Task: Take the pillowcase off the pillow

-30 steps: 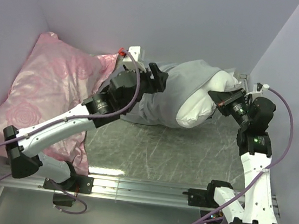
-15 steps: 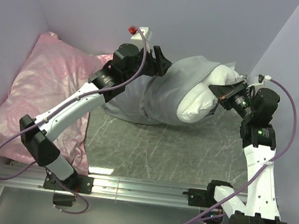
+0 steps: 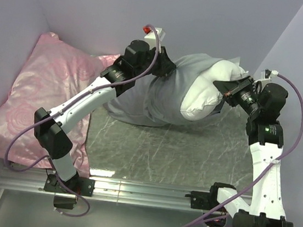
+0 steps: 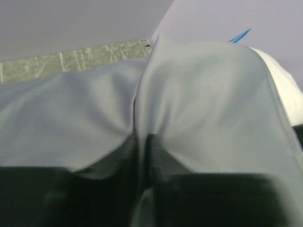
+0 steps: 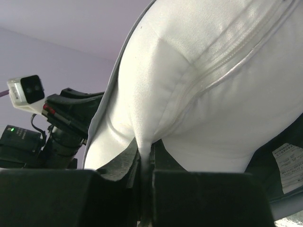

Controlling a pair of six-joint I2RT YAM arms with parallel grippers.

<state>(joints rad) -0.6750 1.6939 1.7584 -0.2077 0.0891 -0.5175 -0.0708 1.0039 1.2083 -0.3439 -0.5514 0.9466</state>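
Nearest the viewer, from above, two white robot arms rise from a rail at the edge of a grey marble-patterned table [image 3: 153, 147]. A shiny pink pillow [image 3: 34, 96] lies along the left side.

Toward the back wall, the pillowcase [image 3: 150, 99] is bunched over the left part of the pillow [image 3: 203, 98]. The pillow's right end bulges bare out of the opening.

The step in hand looks like peeling the cover off. The arms should draw apart, the left one hauling cloth leftward while the right one anchors the stuffing. They should go slowly so neither pinch slips.

The right gripper [image 3: 221, 89] is clamped tight on a ridge of the pillow's white cover beside a seam. The left gripper [image 3: 167, 68] bites a fold of the pillowcase. Its fingers are dark and blurred in its own camera, so the jaws only seem closed on the cloth.
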